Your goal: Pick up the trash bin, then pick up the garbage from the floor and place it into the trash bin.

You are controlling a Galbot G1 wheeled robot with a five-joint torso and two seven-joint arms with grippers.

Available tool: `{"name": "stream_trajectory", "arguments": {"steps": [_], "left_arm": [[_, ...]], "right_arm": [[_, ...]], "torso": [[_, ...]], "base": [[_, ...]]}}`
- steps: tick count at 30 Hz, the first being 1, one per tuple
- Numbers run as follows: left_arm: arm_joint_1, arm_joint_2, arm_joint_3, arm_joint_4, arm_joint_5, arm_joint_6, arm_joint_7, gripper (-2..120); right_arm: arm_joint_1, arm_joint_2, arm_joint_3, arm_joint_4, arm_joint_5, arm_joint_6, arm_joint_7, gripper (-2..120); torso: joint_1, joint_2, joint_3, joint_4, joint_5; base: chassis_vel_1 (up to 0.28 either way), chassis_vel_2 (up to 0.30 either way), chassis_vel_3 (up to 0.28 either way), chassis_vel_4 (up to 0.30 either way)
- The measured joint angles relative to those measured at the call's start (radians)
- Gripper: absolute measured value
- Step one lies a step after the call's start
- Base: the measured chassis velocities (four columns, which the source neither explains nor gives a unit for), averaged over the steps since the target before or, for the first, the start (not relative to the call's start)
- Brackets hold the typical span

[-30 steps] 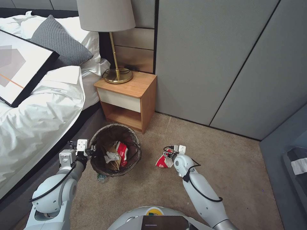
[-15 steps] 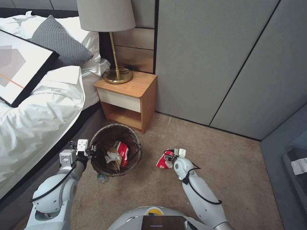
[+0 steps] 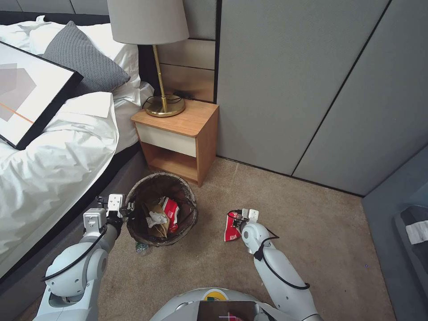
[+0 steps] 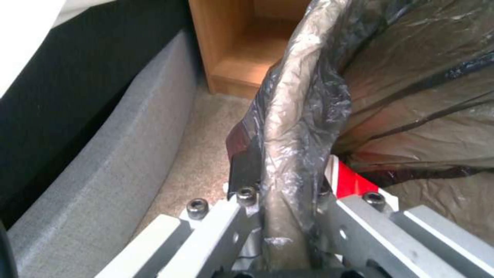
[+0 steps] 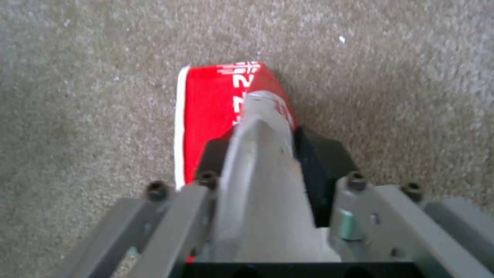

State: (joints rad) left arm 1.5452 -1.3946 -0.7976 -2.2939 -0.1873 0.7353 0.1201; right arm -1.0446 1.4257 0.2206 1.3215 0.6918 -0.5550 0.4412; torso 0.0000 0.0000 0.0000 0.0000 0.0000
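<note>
My left tool (image 3: 126, 208) pinches the bag-lined rim of the trash bin (image 3: 189, 203). My right tool (image 3: 237, 219) is closing on a red-and-white wrapper (image 3: 231, 231), still on the carpet (image 3: 312, 240).

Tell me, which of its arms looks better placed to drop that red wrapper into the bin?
The right. The right gripper is closing on the red wrapper, still on the floor beside the trash bin. The left gripper is shut on the bin's rim, so it is occupied.

Left arm extends forward and low, left gripper (image 3: 126, 209) clamped on the bin (image 3: 192, 209) rim. Right arm reaches forward, right gripper (image 3: 237, 220) closing on a red wrapper (image 3: 231, 230).
</note>
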Motion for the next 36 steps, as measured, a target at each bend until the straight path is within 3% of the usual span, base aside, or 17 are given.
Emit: {"name": "stream_trajectory", "arguments": {"steps": [1, 4, 7, 22, 28, 32, 33, 35, 36], "left_arm": [[0.000, 0.000, 0.000, 0.000, 0.000, 0.000, 0.000, 0], [0.000, 0.001, 0.000, 0.000, 0.000, 0.000, 0.001, 0], [0.000, 0.001, 0.000, 0.000, 0.000, 0.000, 0.001, 0], [-0.006, -0.005, 0.000, -0.005, -0.001, 0.000, 0.004, 0], [-0.005, -0.001, -0.004, -0.014, -0.009, 0.000, 0.004, 0], [-0.006, 0.021, -0.005, -0.028, -0.035, 0.000, -0.008, 0], [-0.006, 0.021, -0.005, -0.028, -0.035, 0.000, -0.008, 0], [-0.006, 0.027, -0.004, -0.040, -0.036, 0.000, -0.012, 0], [-0.006, 0.027, -0.004, -0.040, -0.036, 0.000, -0.012, 0]], "right_arm": [[0.000, 0.000, 0.000, 0.000, 0.000, 0.000, 0.000, 24], [-0.002, -0.001, 0.001, 0.007, -0.001, 0.002, 0.000, 6], [-0.007, -0.002, 0.003, 0.015, -0.001, 0.002, 0.000, 0], [-0.075, -0.035, 0.053, 0.140, 0.042, -0.004, 0.021, 0], [-0.128, -0.085, 0.104, 0.323, 0.145, -0.029, 0.058, 0], [-0.191, -0.161, 0.174, 0.562, 0.284, -0.097, 0.132, 0], [-0.191, -0.161, 0.174, 0.562, 0.284, -0.097, 0.132, 0], [-0.229, -0.239, 0.221, 0.742, 0.374, -0.156, 0.181, 0], [-0.229, -0.239, 0.221, 0.742, 0.374, -0.156, 0.181, 0]], "torso": [[0.000, 0.000, 0.000, 0.0000, 0.0000], [0.000, 0.000, 0.000, 0.0000, 0.0000], [0.000, 0.000, 0.000, 0.0000, 0.0000], [0.000, 0.000, 0.000, 0.0000, 0.0002], [0.000, 0.000, 0.000, 0.0001, 0.0001], [0.000, 0.000, 0.000, 0.0000, 0.0000], [0.000, 0.000, 0.000, 0.0000, 0.0000], [0.000, 0.000, 0.000, -0.0002, 0.0005], [0.000, 0.000, 0.000, -0.0002, 0.0005]], "base": [[0.000, 0.000, 0.000, 0.000], [0.000, 0.000, 0.000, 0.000], [0.000, 0.000, 0.000, 0.000], [0.000, 0.000, 0.000, 0.000], [0.000, 0.000, 0.000, 0.000], [0.000, 0.000, 0.000, 0.000], [0.000, 0.000, 0.000, 0.000], [0.000, 0.000, 0.000, 0.000], [0.000, 0.000, 0.000, 0.000]]}}
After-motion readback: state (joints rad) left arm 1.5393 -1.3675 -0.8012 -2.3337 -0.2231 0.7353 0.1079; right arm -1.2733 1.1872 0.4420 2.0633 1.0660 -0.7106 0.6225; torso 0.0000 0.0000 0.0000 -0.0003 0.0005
